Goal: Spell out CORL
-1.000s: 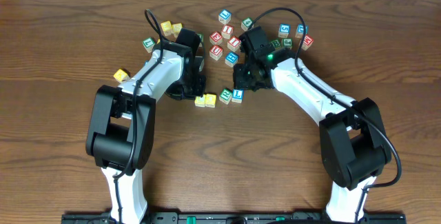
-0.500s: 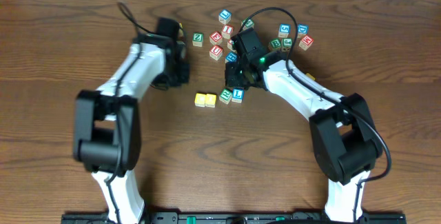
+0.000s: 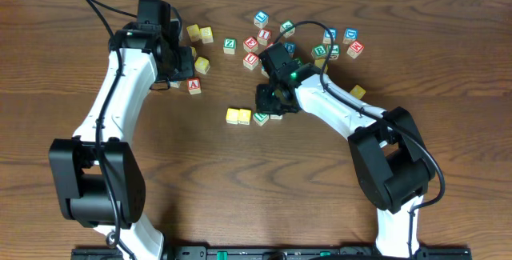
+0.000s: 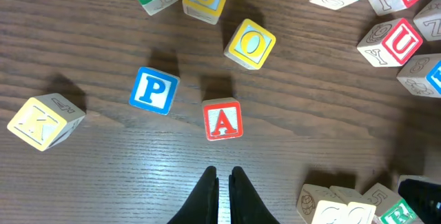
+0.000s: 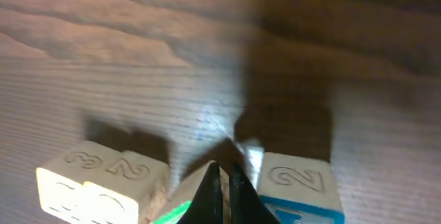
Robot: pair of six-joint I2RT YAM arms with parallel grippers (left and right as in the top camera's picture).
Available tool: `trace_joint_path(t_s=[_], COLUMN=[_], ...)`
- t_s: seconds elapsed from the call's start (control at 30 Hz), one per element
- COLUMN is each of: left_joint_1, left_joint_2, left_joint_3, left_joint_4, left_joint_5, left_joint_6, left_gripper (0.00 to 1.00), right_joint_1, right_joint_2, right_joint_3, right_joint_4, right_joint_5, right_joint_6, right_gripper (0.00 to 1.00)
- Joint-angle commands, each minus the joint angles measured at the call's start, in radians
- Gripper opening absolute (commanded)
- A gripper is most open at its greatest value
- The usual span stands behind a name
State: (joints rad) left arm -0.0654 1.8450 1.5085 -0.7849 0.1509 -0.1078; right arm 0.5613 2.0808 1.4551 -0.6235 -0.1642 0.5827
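The 2 yellow-faced wooden cubes point(image 3: 233, 116), the white green-lettered cube point(image 3: 261, 118) and the white blue-lettered cube point(image 5: 298, 186) lay in a row on the brown wooden table point(image 3: 256, 188). The right gripper point(image 5: 225, 174), pressed together, sat between the last 2; gentle sideways nudges should straighten them. The left gripper point(image 4: 222, 182), likewise pressed together, held nothing.

You are looking at a robot test room, like a lab. Two white and black robot arms, the left arm point(image 3: 120, 92) and the right arm point(image 3: 336, 110), are fixed to a black rail point(image 3: 256, 253) at the edge of a brown wooden table point(image 3: 240, 188). Toy letter blocks point(image 3: 233, 116) lie on the wood.
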Motion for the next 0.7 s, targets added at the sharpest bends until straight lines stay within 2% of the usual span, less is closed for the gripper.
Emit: trace_joint_path(t_s=[0.0, 0.67], left_joint_1=[0.003, 0.003], left_joint_2=[0.005, 0.005], left_joint_3=[0.013, 0.012], left_joint_4=[-0.002, -0.003], left_joint_5=[-0.013, -0.013], left_joint_6=[-0.006, -0.010], left_gripper=[0.08, 0.08], right_joint_1=[0.003, 0.048], right_joint_2=[0.014, 0.014], right_joint_3=[0.016, 0.016], right_joint_4=[-0.014, -0.075], right_joint_5=[0.008, -0.014], right_joint_6=[0.044, 0.093], right_gripper=[0.01, 0.01])
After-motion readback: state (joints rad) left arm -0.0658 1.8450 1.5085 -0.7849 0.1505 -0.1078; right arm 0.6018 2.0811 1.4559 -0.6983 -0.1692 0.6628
